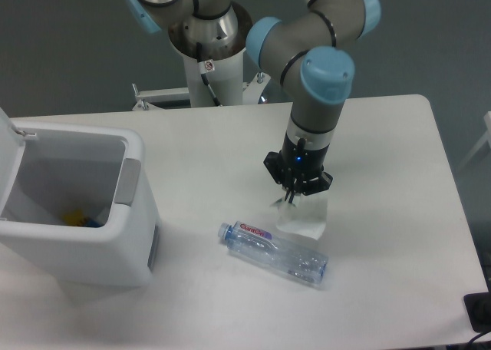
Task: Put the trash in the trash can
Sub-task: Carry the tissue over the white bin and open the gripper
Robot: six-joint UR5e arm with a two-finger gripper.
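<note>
The pouch [304, 216] is a small whitish piece of plastic, half transparent, with a roughly square shape and soft edges. The table shows faintly through it. It hangs from the gripper above the white table [383, 173], a little right of the middle, and its upper edge seems to rise toward the gripper.

The gripper [292, 197] points straight down and is directly above the upper left part of the pouch. Its dark fingers are close together and their tips meet the upper edge of the pouch, so they pinch it. Most of the pouch lies below and to the right of the fingers.

The bottle [274, 253] is clear plastic with a blue cap at its left end and a label with red letters near the cap. It lies on its side, tilted down to the right, just below the pouch. The lower edge of the pouch looks very near its middle part.

The bin [115, 235] is white with rounded corners and a grey panel on its right side. It stands at the left edge of the table, well apart from the pouch, and its top is open. A small yellow and blue thing [79, 219] is visible at its bottom.
</note>
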